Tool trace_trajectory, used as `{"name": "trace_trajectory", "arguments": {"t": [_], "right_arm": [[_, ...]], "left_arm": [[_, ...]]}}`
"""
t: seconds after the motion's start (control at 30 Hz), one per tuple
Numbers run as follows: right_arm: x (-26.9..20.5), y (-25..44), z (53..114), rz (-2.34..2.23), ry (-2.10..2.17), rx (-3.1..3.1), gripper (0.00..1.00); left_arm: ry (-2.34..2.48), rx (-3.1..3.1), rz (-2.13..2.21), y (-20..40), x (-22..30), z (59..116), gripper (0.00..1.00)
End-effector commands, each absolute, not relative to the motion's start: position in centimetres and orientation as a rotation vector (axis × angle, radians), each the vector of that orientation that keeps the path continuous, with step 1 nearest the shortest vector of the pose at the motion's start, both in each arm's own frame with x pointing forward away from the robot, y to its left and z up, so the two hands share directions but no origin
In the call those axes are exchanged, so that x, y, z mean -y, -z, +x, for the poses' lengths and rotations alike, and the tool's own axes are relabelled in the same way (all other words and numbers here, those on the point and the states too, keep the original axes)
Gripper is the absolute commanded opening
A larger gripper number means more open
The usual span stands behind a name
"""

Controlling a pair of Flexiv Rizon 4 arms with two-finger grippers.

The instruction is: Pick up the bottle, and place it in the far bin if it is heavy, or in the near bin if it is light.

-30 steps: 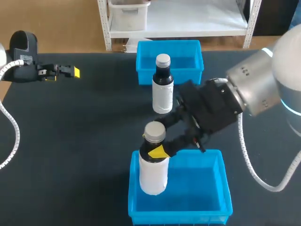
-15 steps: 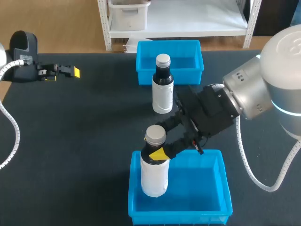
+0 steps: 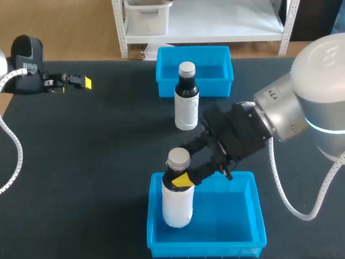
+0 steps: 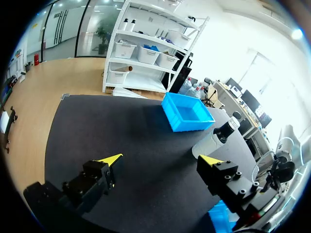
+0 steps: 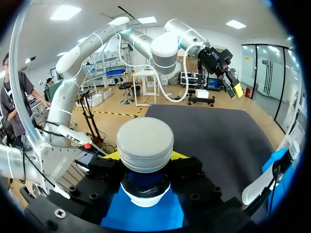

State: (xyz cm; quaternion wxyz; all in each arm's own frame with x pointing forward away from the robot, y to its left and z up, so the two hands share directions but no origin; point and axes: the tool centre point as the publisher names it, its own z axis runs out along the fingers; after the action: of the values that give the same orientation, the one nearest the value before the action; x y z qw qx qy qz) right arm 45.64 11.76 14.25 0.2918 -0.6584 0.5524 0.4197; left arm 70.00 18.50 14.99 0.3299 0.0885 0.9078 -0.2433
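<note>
Fingers of your right gripper [image 3: 181, 166] pinch the neck of the white bottle [image 3: 178, 202] from two sides, just under its grey cap [image 3: 178, 157], with one yellow tip showing on the near side of the neck. You have the bottle upright with its body down inside the near bin [image 3: 229, 216], close to that bin's left wall; whether its base rests on the floor of the bin you cannot tell from these views. Your right wrist view looks straight onto the cap [image 5: 146, 143], with a yellow tip at either side of the neck and the blue of the near bin [image 5: 146, 216] under it. A second bottle [image 3: 187, 108], dark at the neck with a white label, stands upright on the table [image 3: 108, 162] between the two bins, just in front of the far bin [image 3: 215, 67] and apart from your right gripper. Your left gripper [image 3: 73, 83] hangs over the far left of the table, well apart from both bottles; in its own wrist view its fingers are spread wide with nothing between them [image 4: 160, 160], and the far bin [image 4: 188, 112] and the second bottle [image 4: 216, 138] lie ahead of it.
</note>
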Motion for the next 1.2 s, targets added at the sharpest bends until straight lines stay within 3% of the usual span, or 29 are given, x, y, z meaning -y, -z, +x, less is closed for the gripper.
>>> {"name": "trace_trajectory", "arguments": {"t": [0.03,0.1,0.23,0.5,0.87,0.9,0.97,1.0,1.2], "right_arm": [[-12.03,-14.09,45.54,-1.76,-1.109,-1.478,0.05],[-12.05,-13.99,45.5,-1.764,-1.111,-1.479,0.06],[-12.13,-13.86,45.42,-1.769,-1.114,-1.48,0.22],[-12.13,-13.67,45.25,-1.783,-1.099,-1.486,0.38],[-12.19,-13.4,44.91,-1.803,-1.088,-1.485,0.45],[-12.19,-13.4,44.89,-1.804,-1.088,-1.485,0.49],[-12.18,-13.41,44.88,-1.807,-1.089,-1.485,0.89],[-12.18,-13.41,44.87,-1.808,-1.089,-1.485,1.0],[-12.13,-13.31,44.77,-1.814,-1.092,-1.488,1.0]], "left_arm": [[0.636,-2.374,0.231,-14.99,-18.5,70.0,1.0],[0.636,-2.374,0.231,-14.99,-18.5,70.0,1.0],[0.636,-2.374,0.231,-14.99,-18.5,70.0,1.0],[0.636,-2.374,0.231,-14.99,-18.5,70.0,1.0],[0.636,-2.374,0.231,-14.99,-18.5,70.0,1.0],[0.636,-2.374,0.231,-14.99,-18.5,70.0,1.0],[0.636,-2.374,0.231,-14.99,-18.5,70.0,1.0],[0.636,-2.374,0.231,-14.99,-18.5,70.0,1.0],[0.636,-2.374,0.231,-14.99,-18.5,70.0,1.0]]}}
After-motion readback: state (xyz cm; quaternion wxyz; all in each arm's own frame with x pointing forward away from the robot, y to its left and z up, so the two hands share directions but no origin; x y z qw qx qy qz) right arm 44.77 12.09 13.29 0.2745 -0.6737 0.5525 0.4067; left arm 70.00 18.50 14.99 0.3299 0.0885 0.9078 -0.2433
